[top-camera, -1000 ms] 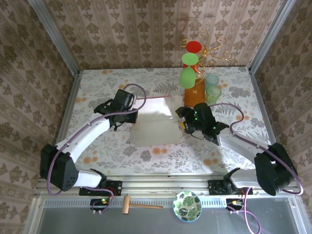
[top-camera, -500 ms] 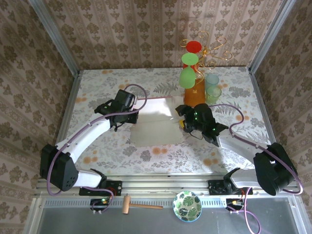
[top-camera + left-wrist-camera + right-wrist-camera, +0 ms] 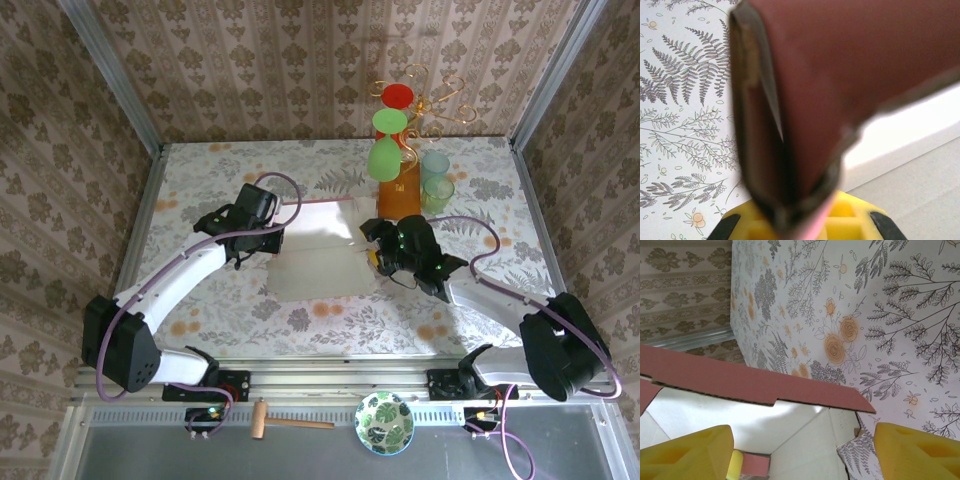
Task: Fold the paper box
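Left wrist view: a blurred pink flap of the paper box point(image 3: 840, 75) fills the foreground and hides the fingertips of the left gripper point(image 3: 795, 222), which is pinched tight on that flap. Top view: box at mid-table point(image 3: 200, 180), pale inside up; left arm reaches to its 10 o'clock corner, right arm to its 3 o'clock edge. Right gripper point(image 3: 805, 455): jaws wide apart astride a raised wall, gripping nothing
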Motion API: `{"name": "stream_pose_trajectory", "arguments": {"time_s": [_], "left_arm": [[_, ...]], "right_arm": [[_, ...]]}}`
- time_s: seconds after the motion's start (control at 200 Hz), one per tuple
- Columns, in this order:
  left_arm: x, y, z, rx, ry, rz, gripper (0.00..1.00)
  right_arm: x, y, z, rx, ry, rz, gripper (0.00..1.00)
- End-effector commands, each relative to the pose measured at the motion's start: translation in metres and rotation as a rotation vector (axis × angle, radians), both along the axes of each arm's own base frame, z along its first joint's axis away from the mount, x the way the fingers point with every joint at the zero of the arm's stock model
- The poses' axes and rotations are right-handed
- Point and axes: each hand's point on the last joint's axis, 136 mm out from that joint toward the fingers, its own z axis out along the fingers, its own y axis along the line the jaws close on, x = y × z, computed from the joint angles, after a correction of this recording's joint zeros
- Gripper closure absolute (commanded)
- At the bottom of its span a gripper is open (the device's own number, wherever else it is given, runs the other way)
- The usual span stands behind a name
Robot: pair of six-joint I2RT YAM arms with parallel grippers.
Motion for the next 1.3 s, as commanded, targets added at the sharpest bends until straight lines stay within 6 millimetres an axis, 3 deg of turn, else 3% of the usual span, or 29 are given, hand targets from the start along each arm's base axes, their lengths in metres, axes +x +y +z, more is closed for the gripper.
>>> {"name": "stream_pose_trajectory", "arguments": {"time_s": [0.0, 0.505, 0.53, 0.83, 1.1, 1.295], "left_arm": [[-0.003, 0.001, 0.003, 0.000, 0.001, 0.006, 1.00], [-0.003, 0.000, 0.001, 0.006, 0.002, -0.001, 1.00], [-0.003, -0.001, 0.001, 0.005, 0.002, -0.001, 1.00], [0.001, -0.003, 0.003, -0.001, -0.002, -0.001, 1.00], [0.006, -0.007, 0.003, -0.015, -0.002, 0.003, 1.00], [0.010, -0.011, 0.005, -0.017, -0.006, -0.003, 1.00]], "right_arm": [[0.007, 0.002, -0.001, -0.022, -0.025, -0.002, 0.25], [0.028, 0.019, 0.032, 0.022, -0.103, 0.022, 0.39], [0.029, 0.021, 0.021, 0.013, -0.078, 0.027, 0.39], [0.023, 0.032, 0.005, -0.010, -0.023, 0.106, 0.41], [0.014, 0.051, 0.007, -0.090, -0.034, 0.280, 0.47], [0.008, 0.053, -0.004, -0.139, 0.002, 0.317, 0.49]]}}
